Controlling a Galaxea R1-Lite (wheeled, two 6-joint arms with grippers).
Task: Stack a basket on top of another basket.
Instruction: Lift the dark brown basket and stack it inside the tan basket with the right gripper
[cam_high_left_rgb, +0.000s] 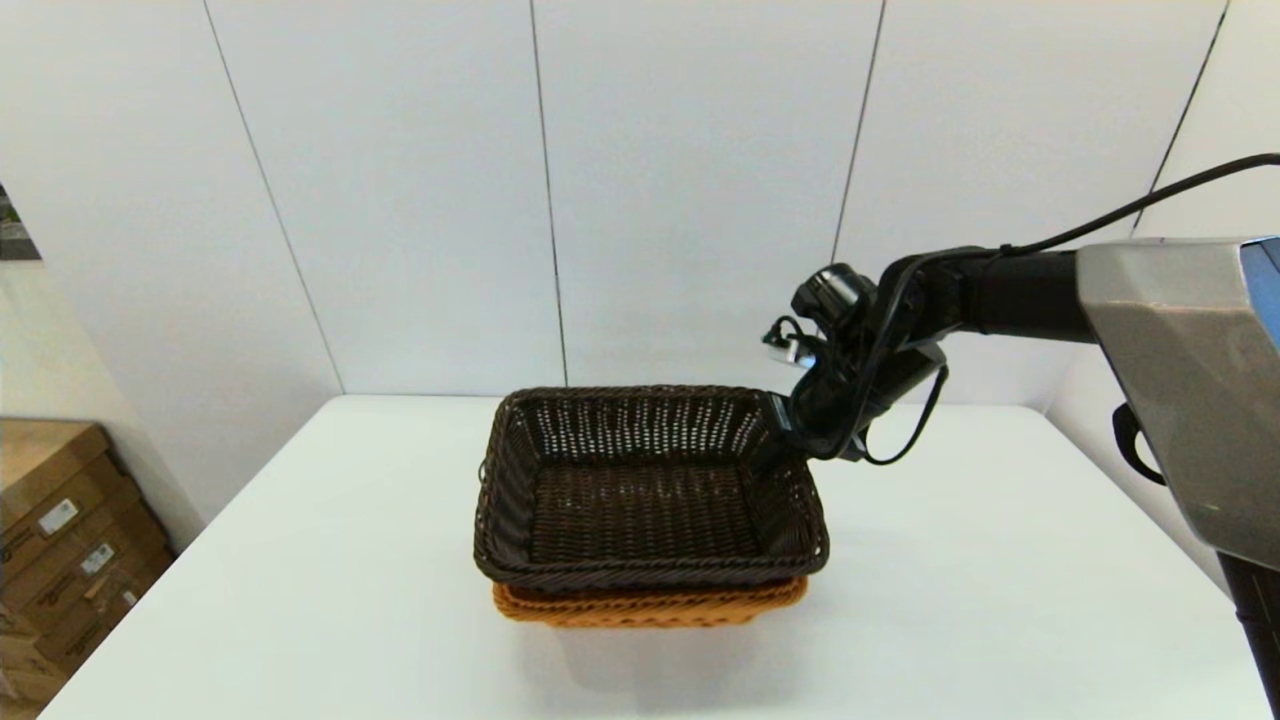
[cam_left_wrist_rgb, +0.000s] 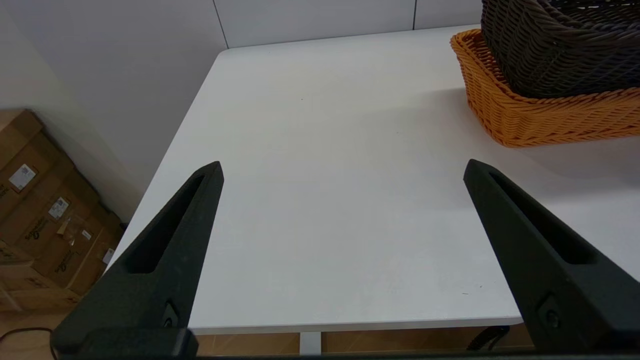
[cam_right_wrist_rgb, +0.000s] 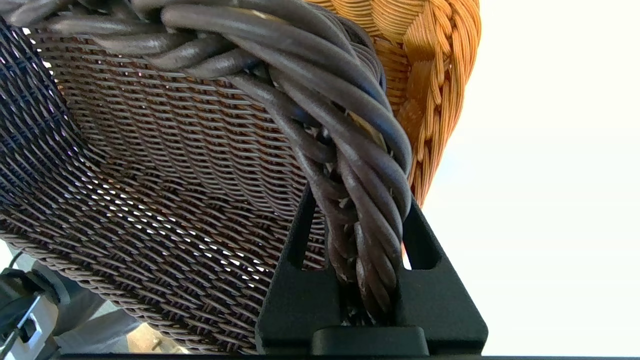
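White wall panels back a white table, at the middle of which the dark brown basket sits nested in the orange-tan basket, so that only the lower one's braided rim shows along the near side in the head view. The left wrist view shows the dark basket riding high inside the tan one, its wall rising well above the orange rim. The right gripper reaches in from the robot's right to the far right corner of the dark basket; seen from the right wrist, its two black fingers pinch the thick braided rim of the dark basket, with the tan weave just beyond. The left gripper hovers just off the table's near edge, well apart from the stack, its fingers spread wide. Cardboard boxes stand on the floor beside the table's left edge.
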